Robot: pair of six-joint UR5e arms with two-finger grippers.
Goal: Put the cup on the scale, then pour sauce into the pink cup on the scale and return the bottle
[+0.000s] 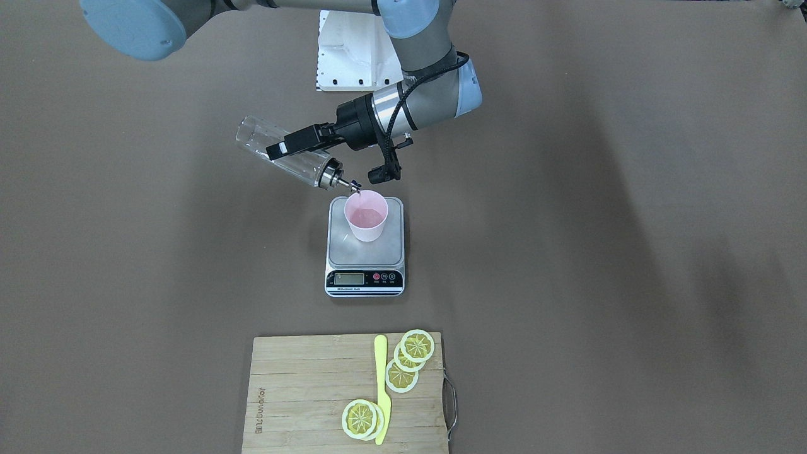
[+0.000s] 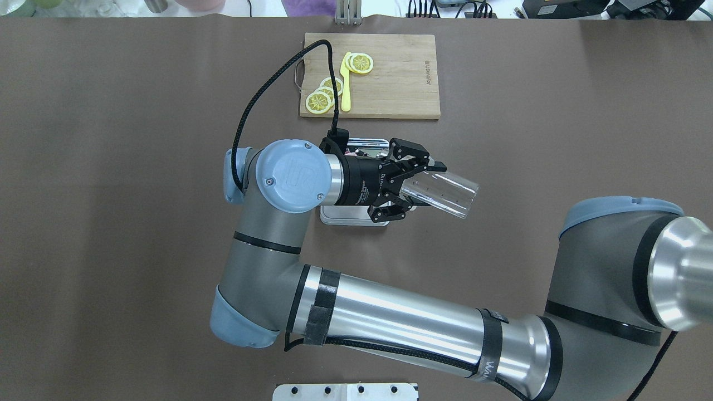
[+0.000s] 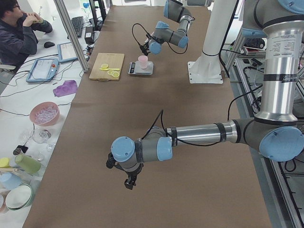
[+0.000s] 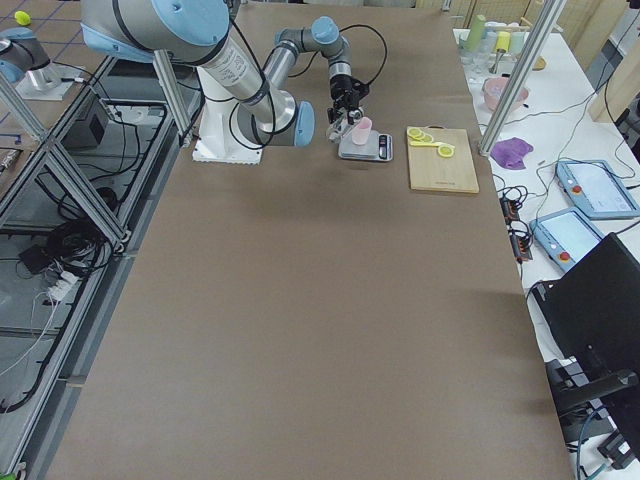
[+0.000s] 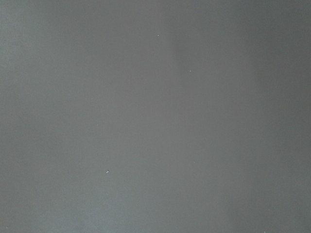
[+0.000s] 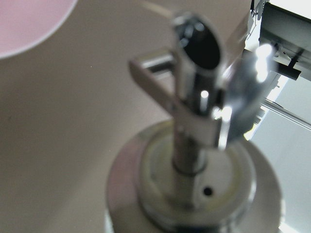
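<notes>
The pale pink cup (image 1: 365, 217) stands upright on the far half of the scale (image 1: 365, 255). My right gripper (image 1: 287, 148) is shut on the clear glass bottle (image 1: 255, 135), which is tipped steeply, base up. Its metal spout (image 1: 352, 185) hangs just over the cup's far rim. The cup's inside shows a darker pink disc that may be sauce; I cannot make out a stream. The right wrist view shows the blurred cap and spout (image 6: 194, 73), with the cup (image 6: 24, 19) at the upper left. My left gripper (image 3: 129, 180) hangs low over bare table far away; I cannot tell its state.
A bamboo cutting board (image 1: 302, 391) with lemon slices (image 1: 417, 345) and a yellow knife (image 1: 381, 384) lies in front of the scale. The white arm base plate (image 1: 353, 57) sits behind the cup. A person (image 3: 19, 33) sits at a side desk holding bowls and cups.
</notes>
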